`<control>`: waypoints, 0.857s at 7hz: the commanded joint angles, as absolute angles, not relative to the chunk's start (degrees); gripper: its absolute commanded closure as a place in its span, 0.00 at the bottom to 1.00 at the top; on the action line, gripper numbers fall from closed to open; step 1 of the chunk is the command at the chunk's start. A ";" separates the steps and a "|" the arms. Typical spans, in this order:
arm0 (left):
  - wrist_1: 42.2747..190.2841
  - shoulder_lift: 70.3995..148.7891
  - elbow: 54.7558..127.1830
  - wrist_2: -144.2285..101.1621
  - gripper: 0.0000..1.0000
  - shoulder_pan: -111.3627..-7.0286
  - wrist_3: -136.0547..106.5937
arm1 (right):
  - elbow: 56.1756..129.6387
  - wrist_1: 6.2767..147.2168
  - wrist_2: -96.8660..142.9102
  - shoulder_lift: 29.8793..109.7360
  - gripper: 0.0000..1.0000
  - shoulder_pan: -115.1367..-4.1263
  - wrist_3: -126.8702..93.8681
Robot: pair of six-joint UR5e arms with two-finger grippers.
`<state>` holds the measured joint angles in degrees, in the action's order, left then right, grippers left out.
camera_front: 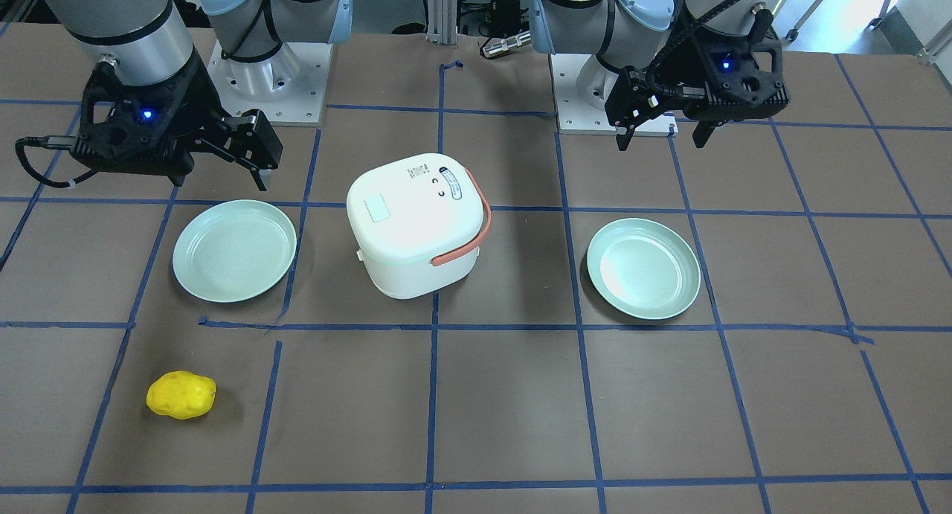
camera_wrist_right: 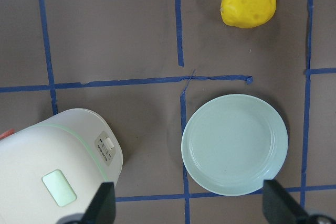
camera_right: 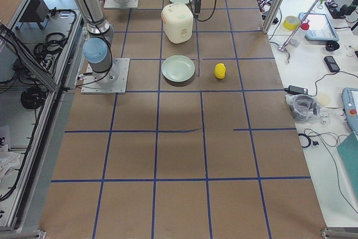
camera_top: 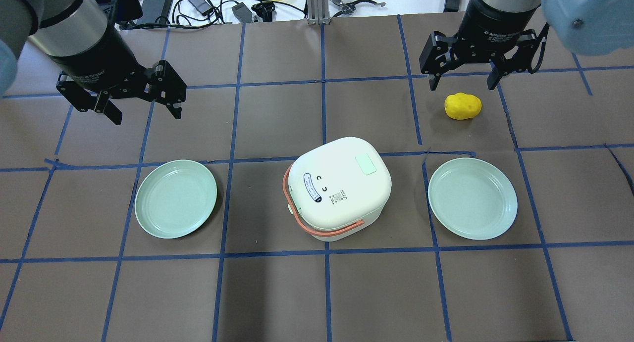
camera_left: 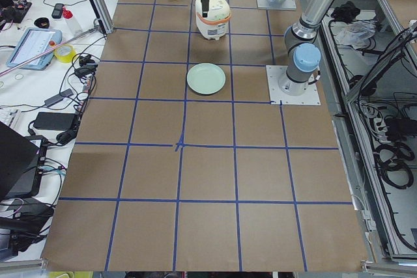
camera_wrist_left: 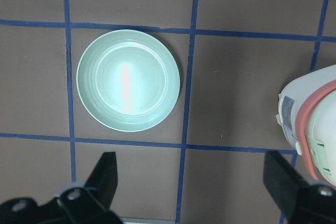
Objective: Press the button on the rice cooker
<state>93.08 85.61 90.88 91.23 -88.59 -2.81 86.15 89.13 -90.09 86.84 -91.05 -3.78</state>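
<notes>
Progress is nil: the rice cooker (camera_top: 339,187) sits between two plates (camera_top: 176,199), its lid button (camera_top: 366,164) untouched, and both the left gripper (camera_top: 146,104) and right gripper (camera_top: 463,82) hang spread open, well apart from it.

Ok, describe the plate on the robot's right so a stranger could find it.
Start at the white rice cooker in the middle of the table. The plate lies on the robot's right of it, pale green and empty. Unlike the other plate, it has a yellow lumpy thing just beyond it, away from the robot.
</notes>
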 commanded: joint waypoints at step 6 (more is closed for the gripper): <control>93.08 85.61 90.88 91.23 0.00 -88.59 -2.81 | 85.78 89.12 -87.30 87.28 0.00 -91.23 -3.96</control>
